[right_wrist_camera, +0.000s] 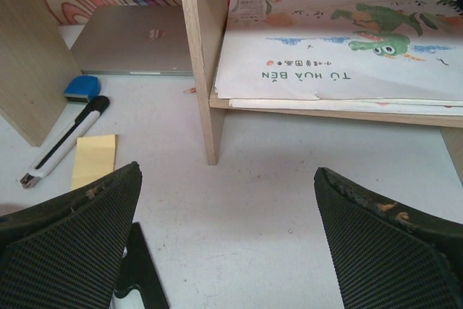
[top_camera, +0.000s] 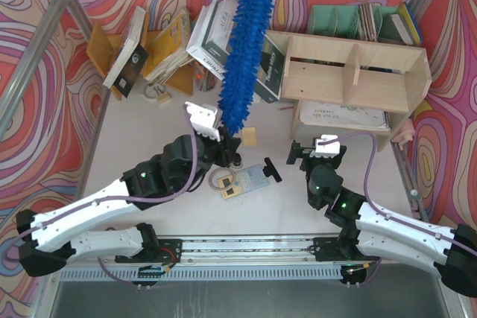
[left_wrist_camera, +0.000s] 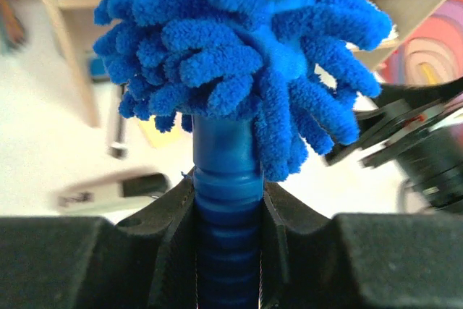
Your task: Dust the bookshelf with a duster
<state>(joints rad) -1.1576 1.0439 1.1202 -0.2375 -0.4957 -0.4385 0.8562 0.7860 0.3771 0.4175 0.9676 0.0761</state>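
I hold the duster upright in my clamped left claw, seemingly to dust the bookshelf; right claw stands open, unused.

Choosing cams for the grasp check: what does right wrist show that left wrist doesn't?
Right wrist only: a clear view of the right jaws, wide open and empty, and a picture book lying flat on a low board of the bookshelf.
Left wrist only: the duster, its handle clamped between the left jaws, its fluff filling the upper frame.
Both: pale bookshelf wood and the white table, though left wrist shows them blurred.
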